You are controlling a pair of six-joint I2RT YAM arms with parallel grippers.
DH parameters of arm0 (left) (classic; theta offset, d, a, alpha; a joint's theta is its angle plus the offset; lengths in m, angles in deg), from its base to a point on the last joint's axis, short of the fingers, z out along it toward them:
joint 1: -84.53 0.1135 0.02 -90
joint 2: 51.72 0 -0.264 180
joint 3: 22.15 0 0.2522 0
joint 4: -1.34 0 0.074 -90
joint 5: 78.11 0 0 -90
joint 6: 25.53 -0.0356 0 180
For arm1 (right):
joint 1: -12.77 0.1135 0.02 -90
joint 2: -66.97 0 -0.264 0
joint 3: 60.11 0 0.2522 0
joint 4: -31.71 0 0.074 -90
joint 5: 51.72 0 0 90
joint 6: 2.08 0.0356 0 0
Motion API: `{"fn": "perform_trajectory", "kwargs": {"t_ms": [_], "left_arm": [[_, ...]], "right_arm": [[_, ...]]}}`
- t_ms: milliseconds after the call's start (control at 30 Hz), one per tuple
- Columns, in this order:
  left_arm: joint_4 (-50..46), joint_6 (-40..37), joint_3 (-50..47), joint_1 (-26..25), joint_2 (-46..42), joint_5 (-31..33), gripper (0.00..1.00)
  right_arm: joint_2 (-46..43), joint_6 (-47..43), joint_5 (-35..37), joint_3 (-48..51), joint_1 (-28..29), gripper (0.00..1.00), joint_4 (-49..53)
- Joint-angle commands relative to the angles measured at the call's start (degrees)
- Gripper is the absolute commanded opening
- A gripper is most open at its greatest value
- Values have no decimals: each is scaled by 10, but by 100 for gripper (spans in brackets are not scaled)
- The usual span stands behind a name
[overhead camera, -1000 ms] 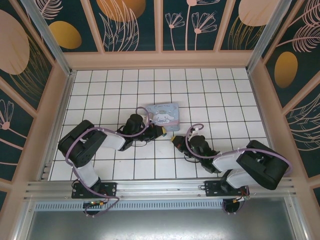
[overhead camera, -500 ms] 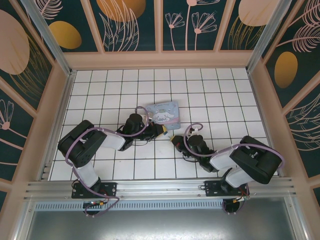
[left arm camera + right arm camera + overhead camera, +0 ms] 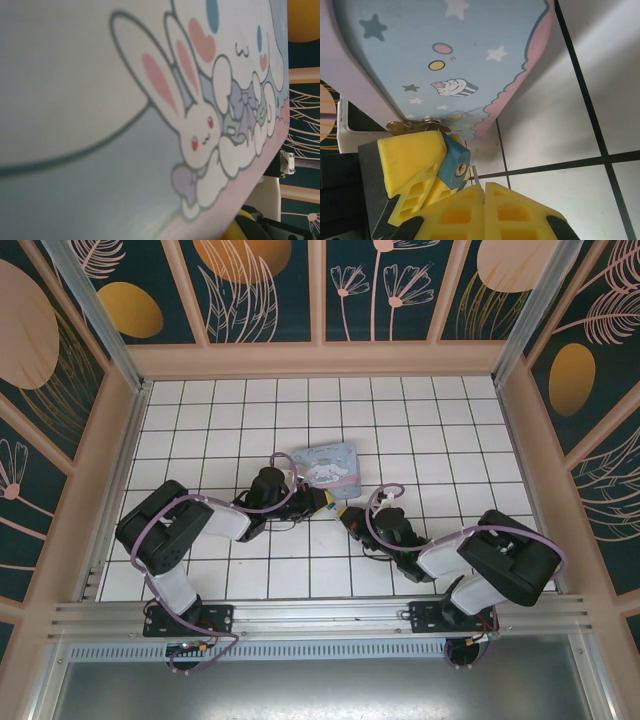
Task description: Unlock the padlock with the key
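In the right wrist view the padlock point(image 3: 453, 159), small with a dark bluish body, shows its brassy keyhole facing my right gripper. The left gripper's yellow fingers point(image 3: 411, 157) are clamped on it, right under the corner of the tin box. My right gripper point(image 3: 484, 186) is shut on the key point(image 3: 474, 173). Only the thin silvery tip pokes out, just right of the keyhole and outside it. In the top view the left gripper point(image 3: 327, 504) and right gripper point(image 3: 350, 521) nearly meet, tip to tip.
The pastel blue-and-pink cartoon tin box point(image 3: 328, 465) lies just beyond both grippers, and its lid point(image 3: 125, 100) sits close up in the left wrist view. White tiled floor point(image 3: 420, 430) surrounds it, bounded by tan walls point(image 3: 320, 360).
The right arm has crept left and forward, bringing the key closer to the padlock. The left arm and the tin box have stayed put.
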Motion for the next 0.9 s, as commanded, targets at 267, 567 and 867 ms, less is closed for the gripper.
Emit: {"fn": "perform_trajectory", "kwargs": {"t_ms": [267, 567, 867], "left_arm": [[35, 3, 2, 1, 2, -11, 0], [36, 4, 1, 2, 2, -11, 0], [38, 4, 0, 2, 3, -11, 0]], "right_arm": [[-3, 1, 4, -14, 14, 0, -16], [-12, -3, 11, -15, 13, 0, -5], [-35, -12, 17, -15, 6, 0, 21]]}}
